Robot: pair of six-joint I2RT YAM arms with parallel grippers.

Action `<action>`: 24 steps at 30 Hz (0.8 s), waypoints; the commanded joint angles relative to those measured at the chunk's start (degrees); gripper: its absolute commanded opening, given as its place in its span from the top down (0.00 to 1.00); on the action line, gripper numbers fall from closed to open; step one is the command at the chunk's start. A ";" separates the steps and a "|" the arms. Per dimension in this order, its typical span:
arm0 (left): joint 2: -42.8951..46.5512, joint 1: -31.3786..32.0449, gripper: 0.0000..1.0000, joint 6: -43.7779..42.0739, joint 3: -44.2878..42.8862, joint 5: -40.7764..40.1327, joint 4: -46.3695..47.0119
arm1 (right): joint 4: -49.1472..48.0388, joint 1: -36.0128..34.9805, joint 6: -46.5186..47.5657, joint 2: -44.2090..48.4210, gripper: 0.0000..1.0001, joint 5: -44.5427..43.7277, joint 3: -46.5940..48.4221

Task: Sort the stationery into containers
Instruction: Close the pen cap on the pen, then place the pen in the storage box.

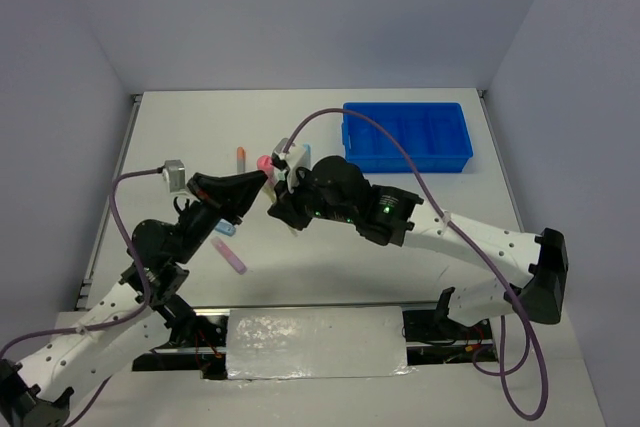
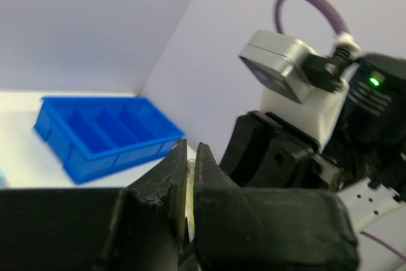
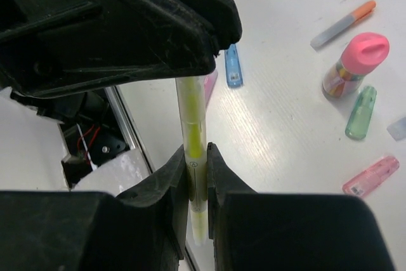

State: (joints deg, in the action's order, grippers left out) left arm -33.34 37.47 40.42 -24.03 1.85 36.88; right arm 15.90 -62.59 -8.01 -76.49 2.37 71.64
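Observation:
A thin yellow stick (image 3: 191,118) stands between both grippers, above the table. My right gripper (image 3: 196,163) is shut on its lower part. My left gripper (image 2: 188,157) is shut on its other end, which shows pale between the jaws (image 2: 189,182). In the top view the two grippers meet near the table's middle, left (image 1: 266,180) and right (image 1: 281,203). The blue tray (image 1: 407,137) sits at the back right, also in the left wrist view (image 2: 101,138). On the table lie a blue highlighter (image 3: 233,66), an orange-capped one (image 3: 346,23), a pink-capped tube (image 3: 355,63), a green highlighter (image 3: 361,112) and a pink one (image 3: 371,177).
In the top view an orange-capped highlighter (image 1: 241,157) and the pink cap (image 1: 264,162) lie behind the grippers. A blue highlighter (image 1: 225,229) and a pink one (image 1: 230,257) lie under the left arm. The table's near edge with a metal rail (image 3: 130,128) is close below.

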 commanded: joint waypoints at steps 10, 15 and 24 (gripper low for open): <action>-3.04 3.66 0.01 -2.90 -49.05 -39.53 -71.48 | -24.08 5.18 -3.78 7.67 1.00 -9.74 -18.63; -2.26 3.66 0.01 -7.02 -58.24 -42.72 -79.50 | -17.49 18.44 -3.59 4.60 1.00 -14.49 -15.75; 11.35 3.75 0.01 -16.16 -31.18 -27.96 -78.02 | -15.12 36.92 2.73 -17.80 1.00 -15.73 4.72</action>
State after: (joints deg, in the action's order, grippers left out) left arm -25.61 41.08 29.19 -59.94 -31.92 -39.18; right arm 0.75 -27.79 -8.99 -90.02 -12.60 70.57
